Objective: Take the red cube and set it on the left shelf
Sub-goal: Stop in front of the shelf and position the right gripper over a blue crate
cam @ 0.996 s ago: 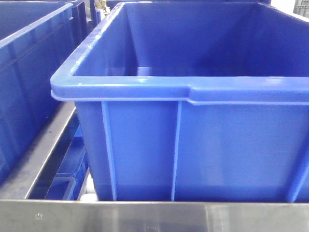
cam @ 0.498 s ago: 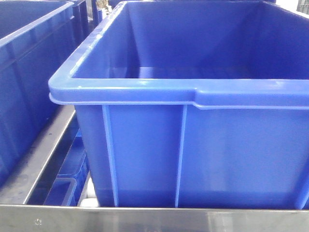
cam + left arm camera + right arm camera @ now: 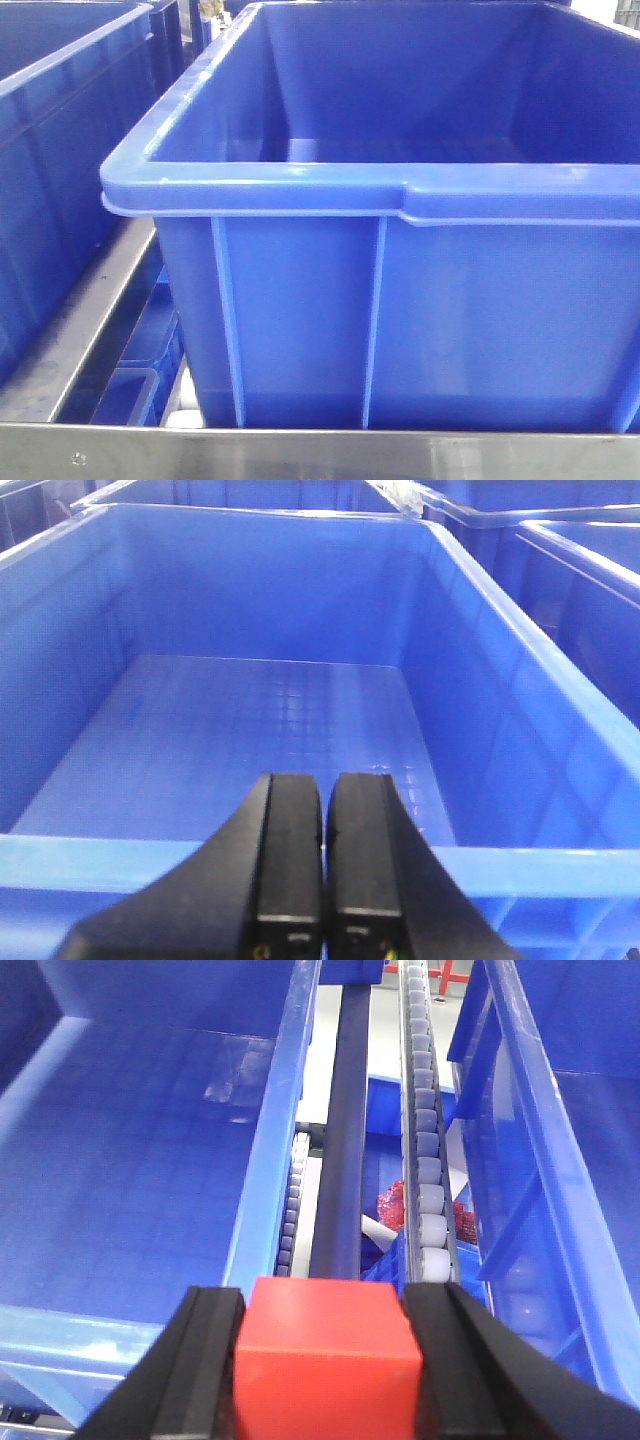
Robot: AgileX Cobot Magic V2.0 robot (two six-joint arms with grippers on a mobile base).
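Observation:
The red cube (image 3: 325, 1360) sits between the black fingers (image 3: 212, 1345) of my right gripper (image 3: 325, 1298), which is shut on it. It hangs over the gap between two dark blue crates of the left shelf, above a dark rail (image 3: 345, 1130) and a roller track (image 3: 428, 1160). My left gripper (image 3: 324, 780) is shut with nothing in it, its fingers pressed together just over the near rim of an empty blue crate (image 3: 250, 730). The front view shows the shelf's steel rail (image 3: 300, 455) and a large blue crate (image 3: 400, 300). Neither gripper shows there.
Another blue crate (image 3: 60, 150) stands to the left, with a steel side rail (image 3: 80, 330) between the two. Below the roller track lies something red and netted (image 3: 395, 1205) beside a white piece. More crates (image 3: 580, 590) line the right.
The front view has shifted slightly since a second ago, so the crate looks a little larger and lower. Nothing has moved in the last half second.

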